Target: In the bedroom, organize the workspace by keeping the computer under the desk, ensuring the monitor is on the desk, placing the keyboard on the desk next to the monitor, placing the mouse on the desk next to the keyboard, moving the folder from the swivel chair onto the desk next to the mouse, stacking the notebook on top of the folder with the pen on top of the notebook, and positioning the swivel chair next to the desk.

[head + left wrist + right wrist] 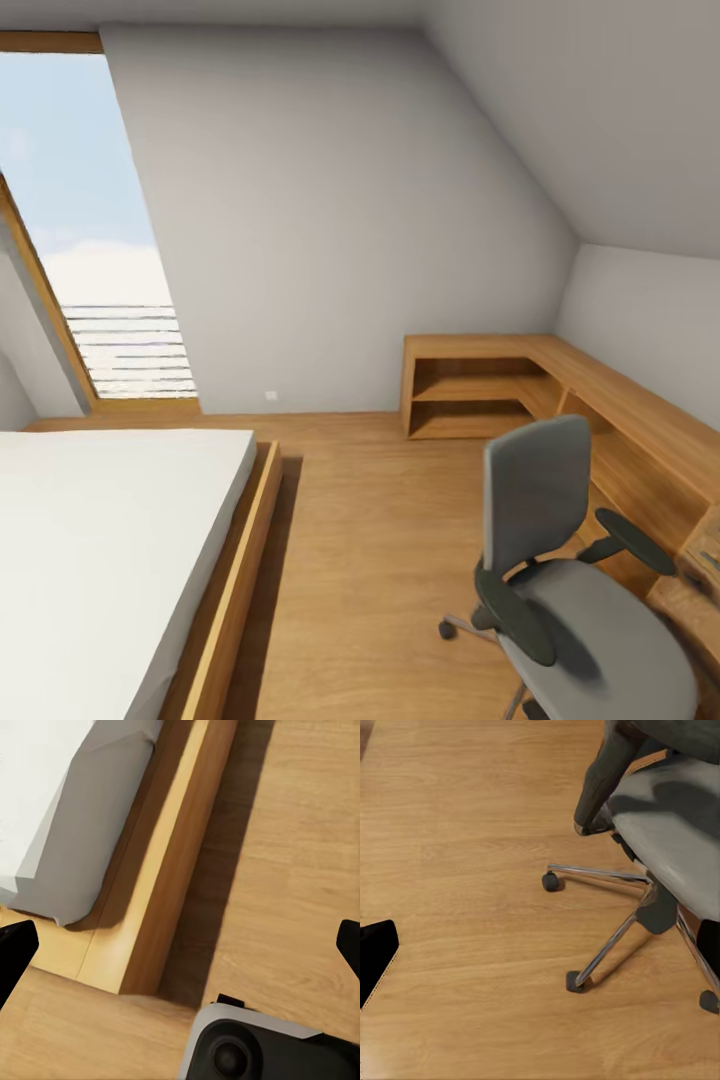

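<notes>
The swivel chair (560,560) stands at the lower right of the head view, with a grey seat and back and black armrests, its back turned toward the room. The visible part of its seat is bare. In the right wrist view the swivel chair's seat (675,817) and its metal star base with castors (615,937) lie just ahead of my right gripper (543,951), which is open and holds nothing. My left gripper (181,949) is open too and hangs over the wood floor beside the bed frame.
A bed (110,540) with a white mattress and a wooden frame (161,877) takes up the left. Low light-wood shelving (480,385) runs along the far and right walls. A tall window (90,230) is at the left. Wood floor (380,540) lies between bed and chair.
</notes>
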Tool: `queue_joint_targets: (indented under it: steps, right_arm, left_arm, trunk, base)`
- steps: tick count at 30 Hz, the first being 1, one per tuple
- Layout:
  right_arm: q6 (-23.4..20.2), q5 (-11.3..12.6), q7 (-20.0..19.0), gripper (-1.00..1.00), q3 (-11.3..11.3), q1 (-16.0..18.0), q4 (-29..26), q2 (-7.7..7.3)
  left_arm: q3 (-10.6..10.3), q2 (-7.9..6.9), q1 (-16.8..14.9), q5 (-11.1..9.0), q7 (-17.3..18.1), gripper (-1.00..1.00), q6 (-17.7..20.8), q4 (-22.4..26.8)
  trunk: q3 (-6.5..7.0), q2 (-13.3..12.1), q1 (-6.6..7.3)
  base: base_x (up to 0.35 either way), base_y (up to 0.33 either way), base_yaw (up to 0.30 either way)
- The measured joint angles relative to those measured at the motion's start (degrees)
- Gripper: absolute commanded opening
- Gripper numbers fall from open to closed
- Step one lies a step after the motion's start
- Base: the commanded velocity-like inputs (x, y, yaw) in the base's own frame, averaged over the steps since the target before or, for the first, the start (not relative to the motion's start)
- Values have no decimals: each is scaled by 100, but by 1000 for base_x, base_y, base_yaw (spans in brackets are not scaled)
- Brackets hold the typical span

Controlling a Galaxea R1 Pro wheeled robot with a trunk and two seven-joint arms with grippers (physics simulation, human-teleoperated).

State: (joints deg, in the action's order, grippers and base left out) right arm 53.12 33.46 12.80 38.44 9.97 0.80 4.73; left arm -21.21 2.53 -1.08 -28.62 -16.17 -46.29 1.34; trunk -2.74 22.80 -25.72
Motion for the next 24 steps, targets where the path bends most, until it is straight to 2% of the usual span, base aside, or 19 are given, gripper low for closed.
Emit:
queue_joint_targets:
  steps: [8,24]
  right_arm:
    - [2,0,-23,100,-4,0,0,-8]
    - [9,0,-29,100,-8,-1,0,-27]
  left_arm:
    - [-4,1,-1,0,0,100,0,-2]
    - [-9,1,-1,1,1,100,0,-6]
  trunk:
    - [-32,0,0]
    - [-40,0,0]
  base:
    - [321,0,210]
    - [321,0,20]
